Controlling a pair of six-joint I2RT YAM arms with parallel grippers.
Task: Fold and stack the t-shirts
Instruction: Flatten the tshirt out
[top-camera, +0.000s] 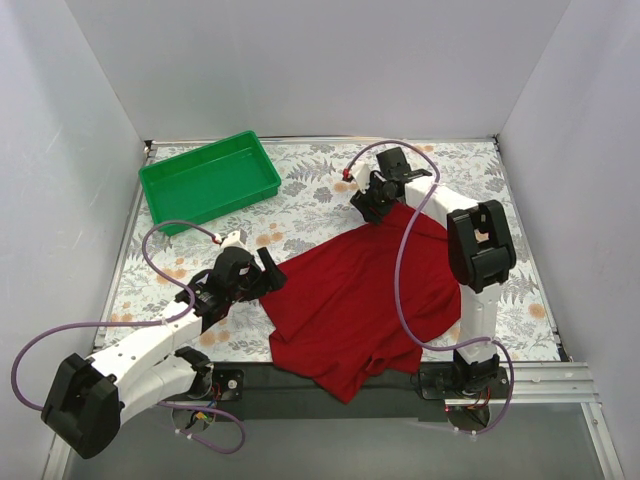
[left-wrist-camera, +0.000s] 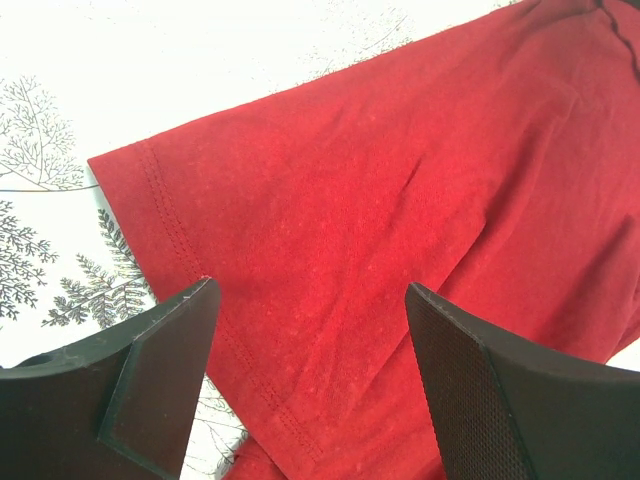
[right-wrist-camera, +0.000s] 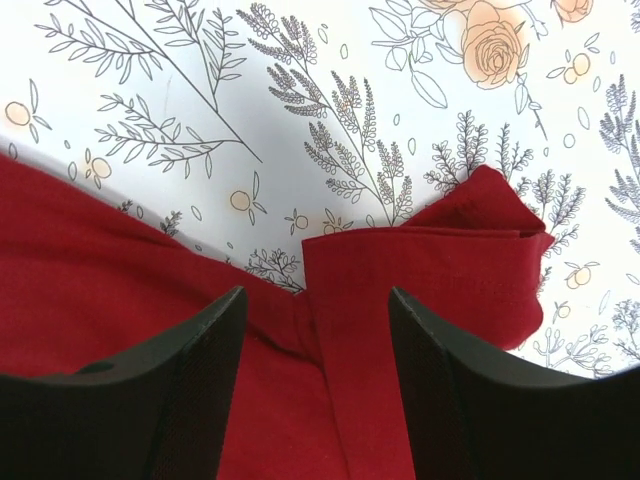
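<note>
Flowery tabletop (top-camera: 330, 190) is lying under a dark red cotton t-shirt (top-camera: 350, 300). The left gripper (left-wrist-camera: 310, 290) and right gripper (right-wrist-camera: 315, 295) are hanging partly open, empty, just above it. Pinching too little cloth might let it slip.

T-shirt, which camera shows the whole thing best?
Top external: it alone takes in the whole rumpled t-shirt. The left wrist view shows only a patch with a stitched hem; the right wrist view shows only a folded-over corner.

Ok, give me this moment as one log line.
left gripper open over t-shirt hem | right gripper open over far corner | t-shirt unfolded | green tray empty
</note>
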